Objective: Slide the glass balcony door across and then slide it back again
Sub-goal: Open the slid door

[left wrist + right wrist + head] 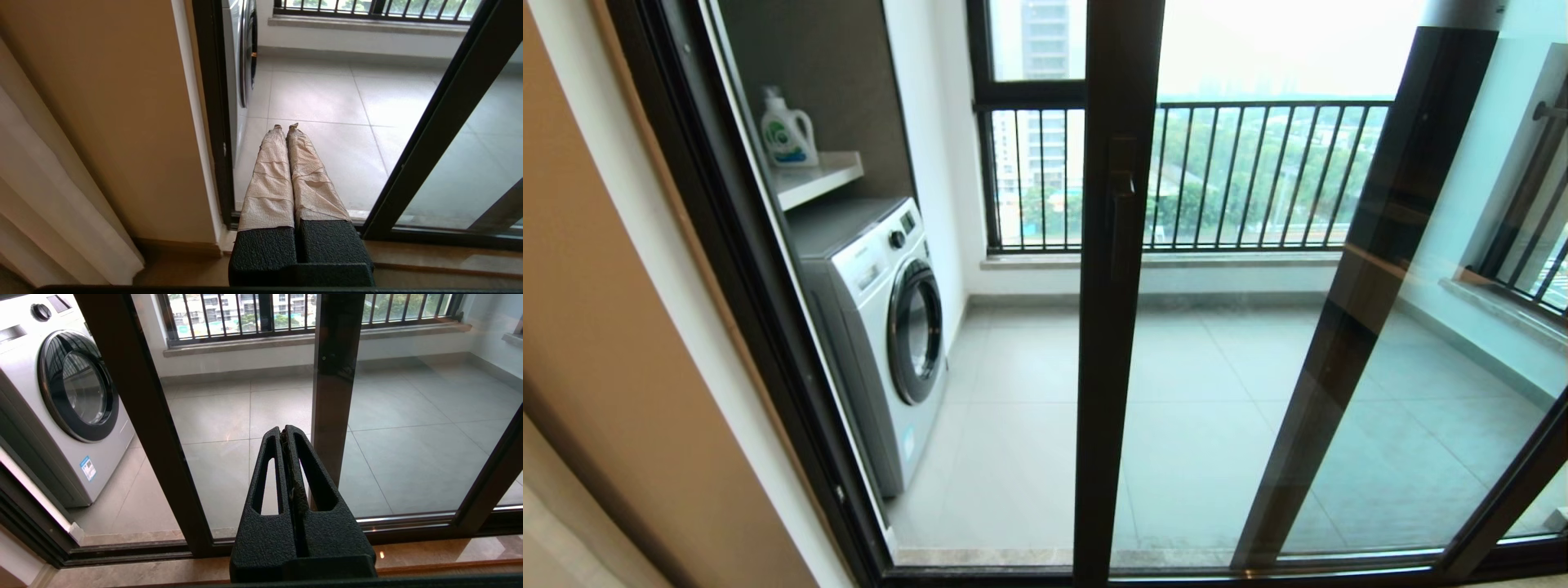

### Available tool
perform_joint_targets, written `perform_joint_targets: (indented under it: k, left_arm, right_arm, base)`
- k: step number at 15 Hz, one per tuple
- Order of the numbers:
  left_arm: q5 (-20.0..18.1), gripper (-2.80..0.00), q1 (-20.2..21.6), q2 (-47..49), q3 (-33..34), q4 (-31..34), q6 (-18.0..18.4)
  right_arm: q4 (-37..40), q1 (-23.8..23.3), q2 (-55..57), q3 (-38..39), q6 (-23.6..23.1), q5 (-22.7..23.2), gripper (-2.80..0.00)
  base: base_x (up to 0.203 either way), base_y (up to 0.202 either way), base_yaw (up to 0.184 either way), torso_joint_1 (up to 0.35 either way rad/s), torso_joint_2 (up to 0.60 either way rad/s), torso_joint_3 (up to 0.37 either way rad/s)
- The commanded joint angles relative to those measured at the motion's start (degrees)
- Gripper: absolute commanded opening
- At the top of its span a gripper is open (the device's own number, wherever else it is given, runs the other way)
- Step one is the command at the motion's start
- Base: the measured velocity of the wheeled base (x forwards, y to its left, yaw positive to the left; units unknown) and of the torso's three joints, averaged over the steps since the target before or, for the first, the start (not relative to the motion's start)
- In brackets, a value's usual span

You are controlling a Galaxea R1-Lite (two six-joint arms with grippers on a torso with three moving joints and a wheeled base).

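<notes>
Currently the glass balcony door (1117, 327) stands partway across the opening, its handled upright mid-frame in the head view, with an open gap between it and the left jamb beside the washing machine (882, 327); neither arm touches it, so I judge this a pause between slides or before the first. The left gripper (288, 127), fingers pressed together and empty, hangs low near the gap at the threshold; the right gripper (283, 430), likewise closed on nothing, faces the glass low down. The next move calls for one gripper to reach the bar handle (1123, 212) or the frame edge and push sideways.
</notes>
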Motion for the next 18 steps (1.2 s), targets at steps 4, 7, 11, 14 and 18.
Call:
perform_joint_targets:
  k: [4,7,11,14,18]
  left_arm:
    - [-5.2,-2.80,0.0,0.0,1.3,-0.1,6.9]
    - [-2.5,-2.80,0.0,0.0,1.3,-0.2,2.4]
    - [-1.7,-2.80,0.0,0.0,1.3,-0.2,1.3]
    - [-1.7,-2.80,0.0,0.0,1.3,-0.3,1.3]
    - [-1.7,-2.80,0.0,0.0,1.3,-0.3,1.3]
  right_arm:
    - [0.0,0.0,0.1,0.7,0.1,0.0,-2.80]
    - [0.0,0.0,0.1,0.7,0.0,0.0,-2.80]
    - [0.1,0.1,0.1,0.6,-0.1,-0.1,-2.80]
    - [-0.5,0.0,0.0,-0.3,0.1,-0.3,-2.80]
    - [-1.0,1.2,14.0,-15.4,1.9,1.5,-2.80]
  base:
    - [0.000,0.000,0.000,0.000,0.00,0.000]
    - [0.000,0.000,0.000,0.000,0.00,0.000]
    - [0.000,0.000,0.000,0.000,0.00,0.000]
    - [0.000,0.000,0.000,0.000,0.00,0.000]
    - [0.000,0.000,0.000,0.000,0.00,0.000]
